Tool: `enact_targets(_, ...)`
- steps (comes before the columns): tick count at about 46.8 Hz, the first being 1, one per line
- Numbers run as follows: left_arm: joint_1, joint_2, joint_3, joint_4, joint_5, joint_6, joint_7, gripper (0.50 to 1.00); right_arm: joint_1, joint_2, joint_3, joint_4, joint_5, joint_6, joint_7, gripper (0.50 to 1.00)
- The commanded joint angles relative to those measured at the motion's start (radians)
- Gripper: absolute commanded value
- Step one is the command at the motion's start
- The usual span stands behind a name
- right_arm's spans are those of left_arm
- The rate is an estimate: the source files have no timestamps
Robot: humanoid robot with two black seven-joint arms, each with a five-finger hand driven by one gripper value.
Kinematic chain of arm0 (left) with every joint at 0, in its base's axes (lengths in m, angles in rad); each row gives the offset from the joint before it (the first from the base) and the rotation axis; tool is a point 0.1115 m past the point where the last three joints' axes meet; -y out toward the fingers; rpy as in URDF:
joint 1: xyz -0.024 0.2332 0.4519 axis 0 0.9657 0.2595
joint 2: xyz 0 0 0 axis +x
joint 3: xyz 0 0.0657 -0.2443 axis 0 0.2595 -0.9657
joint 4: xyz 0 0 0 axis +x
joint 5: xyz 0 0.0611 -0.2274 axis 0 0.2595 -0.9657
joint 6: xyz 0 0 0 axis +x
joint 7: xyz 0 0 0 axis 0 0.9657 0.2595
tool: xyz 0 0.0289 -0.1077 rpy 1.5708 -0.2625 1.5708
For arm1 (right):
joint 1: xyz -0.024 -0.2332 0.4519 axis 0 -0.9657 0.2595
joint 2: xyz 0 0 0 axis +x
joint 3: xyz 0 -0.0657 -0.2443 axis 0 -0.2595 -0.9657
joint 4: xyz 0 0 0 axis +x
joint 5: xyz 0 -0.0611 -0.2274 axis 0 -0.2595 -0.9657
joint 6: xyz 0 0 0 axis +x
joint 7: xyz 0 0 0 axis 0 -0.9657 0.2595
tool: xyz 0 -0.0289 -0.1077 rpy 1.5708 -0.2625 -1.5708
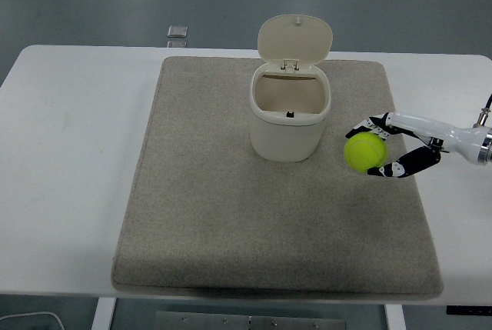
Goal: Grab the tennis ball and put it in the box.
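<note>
A yellow-green tennis ball is held in my right hand, whose fingers are closed around it from behind and below. The ball is lifted slightly off the grey mat, to the right of the box. The box is a cream bin standing upright at the mat's back centre, its hinged lid flipped open and its inside empty. The right arm comes in from the right edge. The left arm is out of view.
The mat covers most of the white table. A small grey square object lies on the floor beyond the table's far edge.
</note>
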Motion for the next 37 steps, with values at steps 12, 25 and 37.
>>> enact_targets(12,0.000,0.000,0.000,0.000,0.000,0.000,0.000,0.992,0.152,-0.033,0.006,0.044,0.001,0.007,0.029,0.500)
enact_targets(25,0.000,0.000,0.000,0.000,0.000,0.000,0.000,0.992,0.281,0.007,-0.006,0.028,0.049,0.012,0.013,0.500)
enact_targets(37,0.000,0.000,0.000,0.000,0.000,0.000,0.000,0.992,0.287,0.128,-0.012,-0.038,0.050,0.009,-0.066,0.500)
